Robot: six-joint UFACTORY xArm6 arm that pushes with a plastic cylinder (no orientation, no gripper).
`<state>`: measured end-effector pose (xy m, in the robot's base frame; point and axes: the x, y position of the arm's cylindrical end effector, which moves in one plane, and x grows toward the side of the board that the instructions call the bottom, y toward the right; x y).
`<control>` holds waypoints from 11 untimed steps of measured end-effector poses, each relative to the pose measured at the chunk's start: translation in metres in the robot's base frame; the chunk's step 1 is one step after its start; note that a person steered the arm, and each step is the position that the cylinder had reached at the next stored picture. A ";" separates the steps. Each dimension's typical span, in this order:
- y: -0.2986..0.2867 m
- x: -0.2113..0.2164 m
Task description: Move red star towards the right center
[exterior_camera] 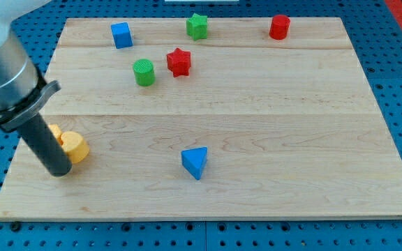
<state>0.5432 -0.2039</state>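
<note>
The red star (179, 61) lies on the wooden board (257, 139) in the upper middle-left, just right of the green cylinder (144, 72). My tip (60, 171) rests on the board at the view's lower left, far from the red star. It stands right beside two yellow blocks (74, 146), touching or nearly touching them; one of them is partly hidden behind the rod.
A blue cube (121, 35) sits at the upper left, a green star (197, 26) at the top middle, a red cylinder (279, 27) at the upper right. A blue triangular block (195, 162) lies at the lower middle. Blue pegboard surrounds the board.
</note>
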 end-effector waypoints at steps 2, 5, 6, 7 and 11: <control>0.008 -0.060; 0.078 -0.095; 0.099 -0.101; 0.103 -0.108; 0.052 -0.158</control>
<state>0.3854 -0.1518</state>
